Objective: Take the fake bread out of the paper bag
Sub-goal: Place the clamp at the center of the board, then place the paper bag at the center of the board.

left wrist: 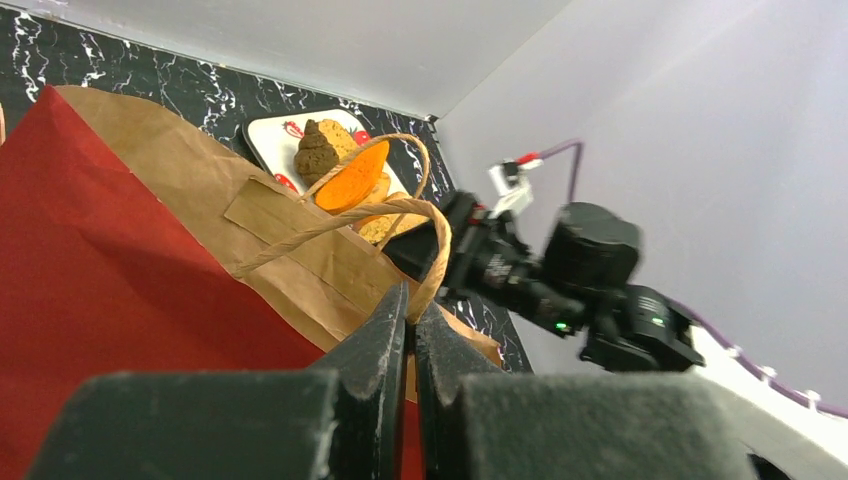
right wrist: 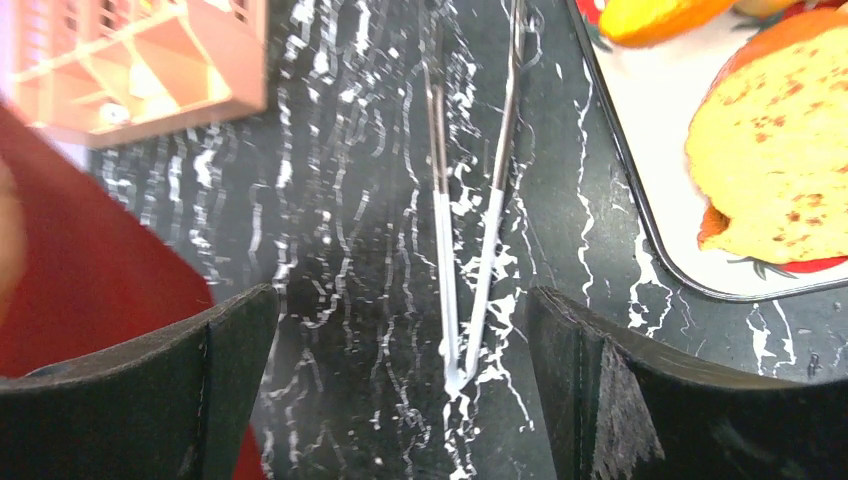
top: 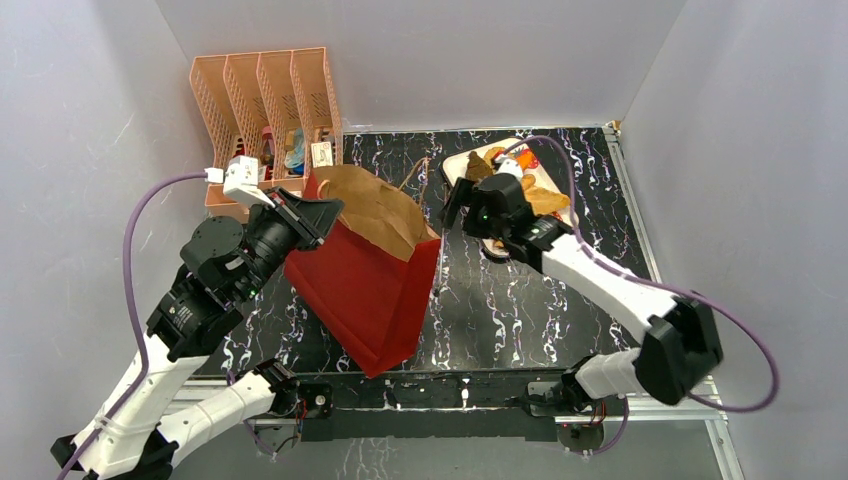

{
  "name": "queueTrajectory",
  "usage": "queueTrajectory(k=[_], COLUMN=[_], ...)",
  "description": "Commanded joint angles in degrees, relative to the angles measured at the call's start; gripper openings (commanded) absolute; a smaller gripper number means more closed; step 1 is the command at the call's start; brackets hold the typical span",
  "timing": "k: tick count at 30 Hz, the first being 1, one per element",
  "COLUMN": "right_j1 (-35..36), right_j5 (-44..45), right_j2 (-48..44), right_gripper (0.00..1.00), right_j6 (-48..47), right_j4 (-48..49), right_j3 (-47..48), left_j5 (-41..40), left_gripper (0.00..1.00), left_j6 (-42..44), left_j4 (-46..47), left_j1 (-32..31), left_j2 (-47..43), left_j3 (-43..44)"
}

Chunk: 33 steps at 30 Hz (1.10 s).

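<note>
Golden-yellow, orange and dark brown fake bread [top: 545, 195] lies piled on a white tray [top: 455, 165] at the far right of the black marbled table [top: 520, 300], outside the paper bag [top: 365, 290]. Left wrist view: a brown lump [left wrist: 318, 150] and an orange slice [left wrist: 350, 180] show on the tray [left wrist: 270, 140], seen through the loop of the bag's tan cord handle [left wrist: 400, 215]. Right wrist view: a speckled yellow piece [right wrist: 780, 160] rests on the tray [right wrist: 660, 130], near its rim. Bag is glossy red outside and kraft brown inside. It is tilted, with its mouth raised toward the far side and its base toward the arm bases. How far down the inside goes cannot be seen. Left gripper [left wrist: 410, 310] has its claw together, pinching the cord handle where it meets the bag's rim; in the top view it [top: 325, 215] sits at the bag's upper left edge. Right gripper [right wrist: 405, 330] has its claw wide apart and holds nothing. It hangs over bare table between bag and tray [top: 455, 205]. Metal tongs [right wrist: 445, 250] lie on the table beneath it. Peach slotted organiser [top: 265, 100] stands at the far left, behind the bag.
</note>
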Motion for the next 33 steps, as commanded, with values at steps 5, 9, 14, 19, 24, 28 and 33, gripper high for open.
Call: queueTrajectory(k=[5,9,14,19,24,28,33], right_j1=[0.3,0.3,0.4,0.8,3.7,6.1,10.8], right_j5=[0.6,-2.2,-7.4,-11.1,-10.5,-10.1,-8.1], right_j2=[-11.6,-12.5,-11.3,-10.0,-9.4,-8.7,-6.9], right_gripper=[0.89,0.87,0.85,0.83,0.81,0.81,0.78], right_j6=[0.8,0.2,-0.4,-1.3,-1.1,-0.5,0.9], right_j4=[-7.3,-10.6,-13.1,-15.2,-16.7,-17.7,-17.7], right_j3=[7.7,11.6,15.2,17.6,19.0,18.3,17.3], left_j5=[3.4,4.9,6.1,6.6,7.1,7.6,8.3], left_gripper=[0.00,0.00,0.00,0.00,0.00,0.00,0.00], left_j6=[2.6,2.9,3.2,3.5,3.4,3.4,3.6], left_j4=[0.0,0.4,0.9,1.5,2.2,3.2,3.8], left_j1=[0.3,0.4,0.4,0.3,0.3,0.3,0.3], left_j2=[0.9,1.4,2.3,3.2,4.3,5.3,6.4], left_j3=[0.6,0.2,0.2,0.4,0.8,0.9,1.5])
